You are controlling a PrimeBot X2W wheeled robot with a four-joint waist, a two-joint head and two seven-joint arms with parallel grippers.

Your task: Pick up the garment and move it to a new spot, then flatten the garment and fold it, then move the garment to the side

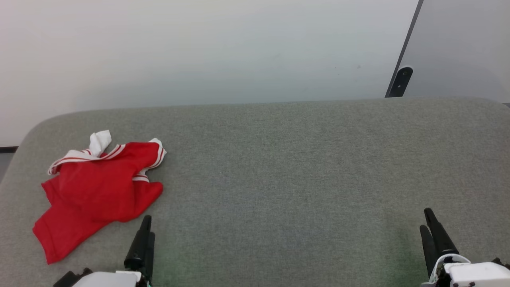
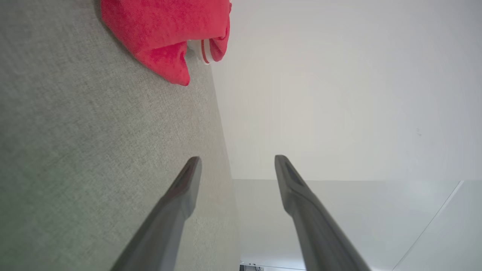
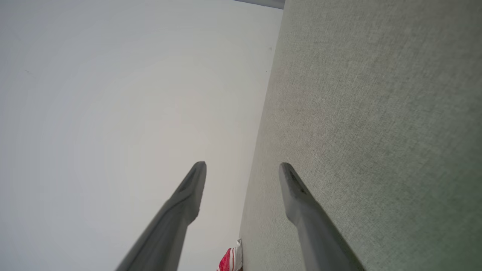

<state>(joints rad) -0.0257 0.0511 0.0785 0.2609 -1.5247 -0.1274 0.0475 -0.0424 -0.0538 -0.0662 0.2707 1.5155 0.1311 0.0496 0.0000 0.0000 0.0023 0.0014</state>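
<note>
The garment (image 1: 93, 189), a red jersey with white-and-red striped trim, lies crumpled at the left end of the grey fabric table (image 1: 299, 167). Its numerals are hidden. My left gripper (image 1: 146, 225) hovers over the table's front edge, just right of the garment's lower hem and apart from it. In the left wrist view the garment (image 2: 169, 30) lies ahead and to the left, and the left gripper (image 2: 237, 162) is open and empty. My right gripper (image 1: 427, 219) sits far away at the front right. It (image 3: 243, 169) is open and empty too, with a corner of the garment (image 3: 230, 260) in the distance.
A pale wall (image 1: 199, 52) rises behind the table's far edge. A dark slanted post (image 1: 400, 79) stands at the back right beside a grey panel. The wide middle and right of the table are bare fabric.
</note>
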